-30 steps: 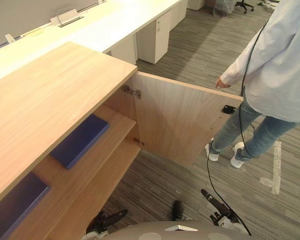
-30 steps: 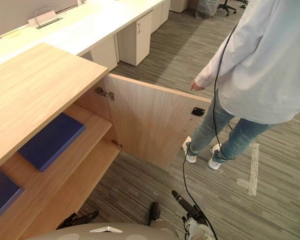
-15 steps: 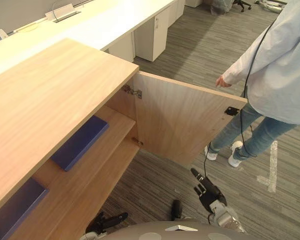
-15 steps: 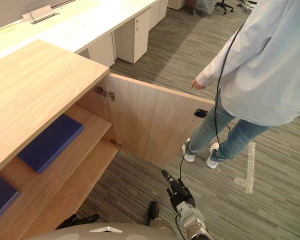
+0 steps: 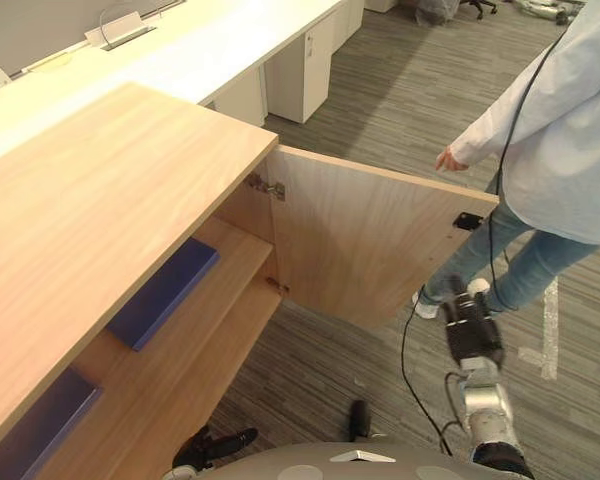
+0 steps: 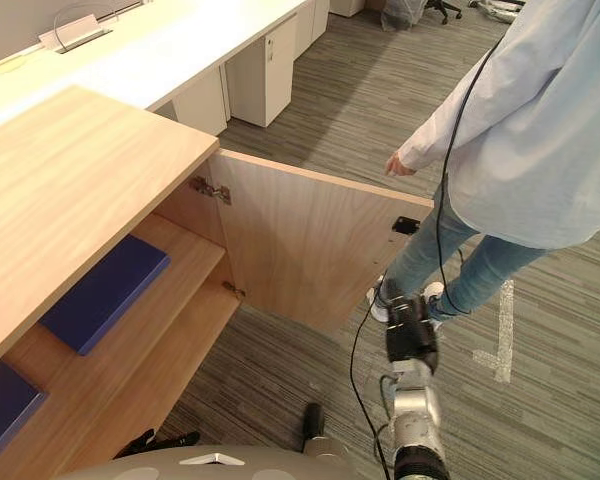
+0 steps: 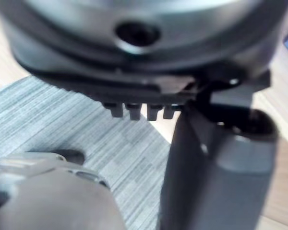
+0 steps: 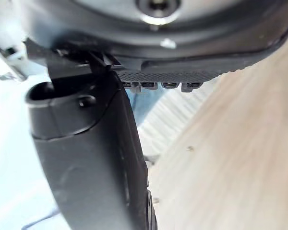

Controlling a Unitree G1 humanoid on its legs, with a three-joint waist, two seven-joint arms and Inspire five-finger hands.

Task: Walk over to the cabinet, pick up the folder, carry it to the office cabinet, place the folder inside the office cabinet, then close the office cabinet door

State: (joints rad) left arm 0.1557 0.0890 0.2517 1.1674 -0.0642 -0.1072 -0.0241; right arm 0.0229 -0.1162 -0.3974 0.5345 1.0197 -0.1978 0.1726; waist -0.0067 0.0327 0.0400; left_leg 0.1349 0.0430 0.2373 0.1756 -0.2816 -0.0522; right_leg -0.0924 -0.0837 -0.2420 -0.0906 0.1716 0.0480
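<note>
While the door stands open, step in hand: closing it; the folder looks already shelved.
Left hand [image 5: 215, 445]: low by the cabinet's foot, fingers relaxed, empty; well apart from the door.
Right hand [image 5: 472, 325]: raised, fingers straight, nothing in it; by far the nearer hand to the door.
Door [image 5: 370, 240]: free edge just left of the right hand and a little ahead; I cannot tell whether they touch. Inner face turned toward the robot, hinge [image 5: 265, 185] at the end far from the hand.
Key relation: the face to push is the far one, so I judge the hand must pass round the free edge, then sweep left.
Office cabinet [image 5: 100, 190]: left of the right hand, open.
Folder [image 5: 165, 290]: blue, flat on the upper shelf, well left of the right hand beyond the hinge, long axis along the shelf.
Second blue item [image 5: 35, 430]: farther left, half under the top.
Person [image 5: 560, 150]: beyond the door, a hand near its top edge; a pinch risk.
</note>
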